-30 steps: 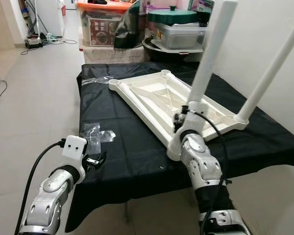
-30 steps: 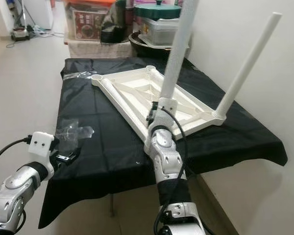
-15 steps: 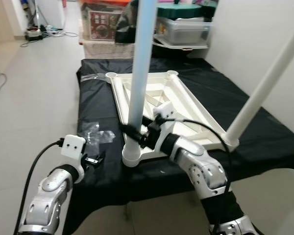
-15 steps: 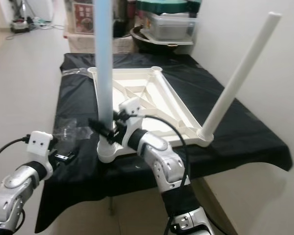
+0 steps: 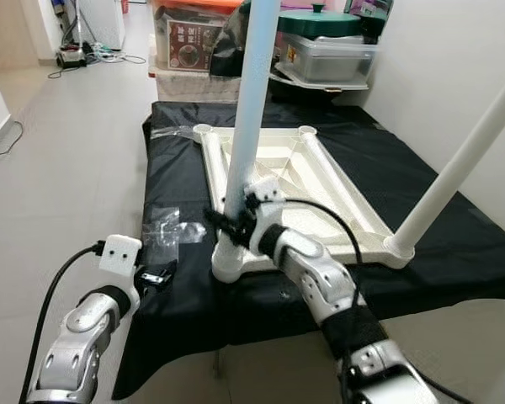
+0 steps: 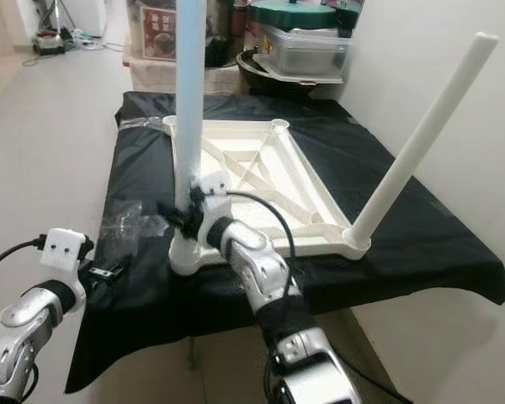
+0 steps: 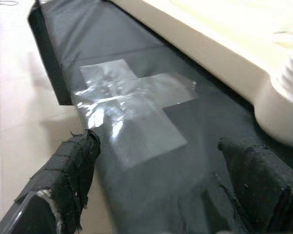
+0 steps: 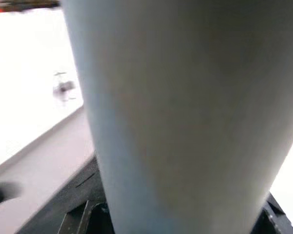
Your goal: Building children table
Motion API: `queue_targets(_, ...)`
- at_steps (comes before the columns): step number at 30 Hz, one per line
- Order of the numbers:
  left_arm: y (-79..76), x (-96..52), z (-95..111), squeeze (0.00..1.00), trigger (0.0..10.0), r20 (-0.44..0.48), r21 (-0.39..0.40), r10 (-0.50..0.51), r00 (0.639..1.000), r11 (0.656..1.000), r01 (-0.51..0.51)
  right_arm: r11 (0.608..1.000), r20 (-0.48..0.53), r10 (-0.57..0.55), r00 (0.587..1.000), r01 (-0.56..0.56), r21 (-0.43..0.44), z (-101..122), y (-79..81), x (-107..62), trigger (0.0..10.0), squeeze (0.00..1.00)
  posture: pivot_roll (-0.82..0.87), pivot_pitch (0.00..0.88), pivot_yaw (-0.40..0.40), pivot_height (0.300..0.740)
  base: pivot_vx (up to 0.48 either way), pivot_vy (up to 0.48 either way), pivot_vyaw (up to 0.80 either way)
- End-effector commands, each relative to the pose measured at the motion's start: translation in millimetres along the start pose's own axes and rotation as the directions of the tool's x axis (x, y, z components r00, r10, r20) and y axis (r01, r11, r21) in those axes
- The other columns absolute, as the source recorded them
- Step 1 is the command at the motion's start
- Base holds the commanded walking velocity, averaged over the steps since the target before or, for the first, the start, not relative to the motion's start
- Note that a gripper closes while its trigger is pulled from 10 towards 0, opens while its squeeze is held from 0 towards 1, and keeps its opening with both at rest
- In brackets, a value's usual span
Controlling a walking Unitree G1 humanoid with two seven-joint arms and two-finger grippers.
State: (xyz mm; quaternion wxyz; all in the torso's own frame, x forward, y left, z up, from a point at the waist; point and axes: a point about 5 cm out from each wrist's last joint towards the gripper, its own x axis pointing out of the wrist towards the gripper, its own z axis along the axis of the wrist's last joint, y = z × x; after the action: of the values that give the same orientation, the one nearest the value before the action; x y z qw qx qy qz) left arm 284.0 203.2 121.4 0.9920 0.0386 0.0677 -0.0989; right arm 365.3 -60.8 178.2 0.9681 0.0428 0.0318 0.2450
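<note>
At the near edge of the tabletop (image 5: pixel 261 299), the right tool (image 5: pixel 236 225) is clamped on a white leg (image 5: pixel 251 109) seated in the upturned table frame (image 5: pixel 320 189). The left tool (image 7: pixel 166 190) is held apart beside plastic wrap (image 5: pixel 164 229). Sideways force could unseat the leg.

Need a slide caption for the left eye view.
Right gripper clasps a table leg standing in the upturned white tabletop; left gripper hovers at the black cloth's edge.
</note>
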Motion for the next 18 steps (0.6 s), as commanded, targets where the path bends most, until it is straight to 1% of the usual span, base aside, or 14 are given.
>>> queue_targets(1, -2.1, -1.3, -2, 0.0, 10.0, 0.0, -0.003, -0.003, 1.0, 1.0, 0.003, 0.903, -0.067, -0.424, 0.903, 0.427, 0.035, -14, -51.1, -15.5, 0.0, 0.0, 0.13, 0.0, -0.153, 0.74, 0.0, 0.0, 0.0)
queue_targets(2, -2.1, -1.3, -2, 0.0, 10.0, 0.0, -0.003, -0.003, 1.0, 1.0, 0.003, 0.903, -0.067, -0.424, 0.903, 0.427, 0.035, -14, -51.1, -15.5, 0.0, 0.0, 0.13, 0.0, -0.153, 0.74, 0.0, 0.0, 0.0)
queue_targets(3, -3.9, -1.1, -3, 0.0, 10.0, -0.002, -0.004, -0.005, 1.0, 1.0, 0.005, 0.813, -0.111, -0.575, 0.811, 0.581, 0.04, -29, -60.9, -29.5, 0.0, 0.0, 0.13, 0.0, -0.152, 0.74, 0.0, 0.0, 0.0)
queue_targets(5, -3.9, -1.1, -3, 0.0, 10.0, -0.002, -0.004, -0.005, 1.0, 1.0, 0.005, 0.813, -0.111, -0.575, 0.811, 0.581, 0.04, -29, -60.9, -29.5, 0.0, 0.0, 0.13, 0.0, -0.152, 0.74, 0.0, 0.0, 0.0)
queue_targets(6, -5.5, -0.6, -3, 0.0, 10.0, -0.002, -0.005, -0.009, 1.0, 1.0, 0.009, 0.738, -0.145, -0.664, 0.733, 0.674, 0.03, -40, -63.9, -41.9, 0.0, 0.0, 0.13, 0.0, -0.149, 0.74, 0.0, 0.0, 0.0)
queue_targets(9, -6.1, 0.2, -2, 0.0, 10.0, -0.002, -0.005, -0.012, 1.0, 1.0, 0.012, 0.754, -0.192, -0.639, 0.745, 0.656, 0.037, -50, -51.7, -45.2, 0.0, 0.0, 0.12, 0.0, -0.138, 0.74, 0.0, 0.0, 0.0)
queue_targets(10, -6.0, 1.0, -2, 0.0, 10.0, -0.002, -0.004, -0.014, 1.0, 1.0, 0.014, 0.785, -0.222, -0.596, 0.772, 0.618, 0.041, -54, -40.6, -44.6, 0.0, 0.0, 0.12, 0.0, -0.135, 0.74, 0.0, 0.0, 0.0)
queue_targets(11, -6.0, 1.0, -2, 0.0, 10.0, -0.002, -0.004, -0.014, 1.0, 1.0, 0.014, 0.785, -0.222, -0.596, 0.772, 0.618, 0.041, -54, -40.6, -44.6, 0.0, 0.0, 0.12, 0.0, -0.135, 0.74, 0.0, 0.0, 0.0)
queue_targets(12, -5.6, 1.8, -1, 0.0, 10.0, -0.003, -0.002, -0.016, 1.0, 1.0, 0.016, 0.836, -0.235, -0.521, 0.82, 0.546, 0.051, -53, -30.7, -38.8, 10.0, 0.0, 0.11, 0.0, -0.132, 0.74, 0.0, 0.0, 0.0)
queue_targets(14, -5.6, 1.8, -1, 0.0, 10.0, -0.003, -0.002, -0.016, 1.0, 1.0, 0.016, 0.836, -0.235, -0.521, 0.82, 0.546, 0.051, -53, -30.7, -38.8, 10.0, 0.0, 0.11, 0.0, -0.132, 0.74, 0.0, 0.0, 0.0)
queue_targets(15, -5.6, 2.6, -1, 0.0, 10.0, -0.004, 0.0, -0.019, 1.0, 1.0, 0.019, 0.89, -0.215, -0.412, 0.885, 0.442, 0.113, -46, -22.6, -32.0, 10.0, 0.0, 0.11, 0.0, -0.129, 0.74, 0.0, 0.0, 0.0)
queue_targets(16, -5.5, 3.2, 0, 0.0, 10.0, -0.002, 0.001, -0.021, 1.0, 1.0, 0.021, 0.927, -0.148, -0.329, 0.933, 0.349, 0.138, -31, -22.9, -27.3, 10.0, 1.0, 0.11, 0.0, -0.132, 0.74, 0.0, 0.0, 0.0)
queue_targets(17, -5.5, 3.2, 0, 0.0, 10.0, -0.002, 0.001, -0.021, 1.0, 1.0, 0.021, 0.927, -0.148, -0.329, 0.933, 0.349, 0.138, -31, -22.9, -27.3, 10.0, 1.0, 0.11, 0.0, -0.132, 0.74, 0.0, 0.0, 0.0)
queue_targets(18, -5.2, 3.5, 0, 0.0, 10.0, -0.001, 0.002, -0.022, 1.0, 1.0, 0.022, 0.959, -0.071, -0.231, 0.97, 0.24, 0.149, -12, -24.6, -23.8, 10.0, 1.0, 0.11, 0.0, -0.132, 0.74, 0.0, 0.0, 0.0)
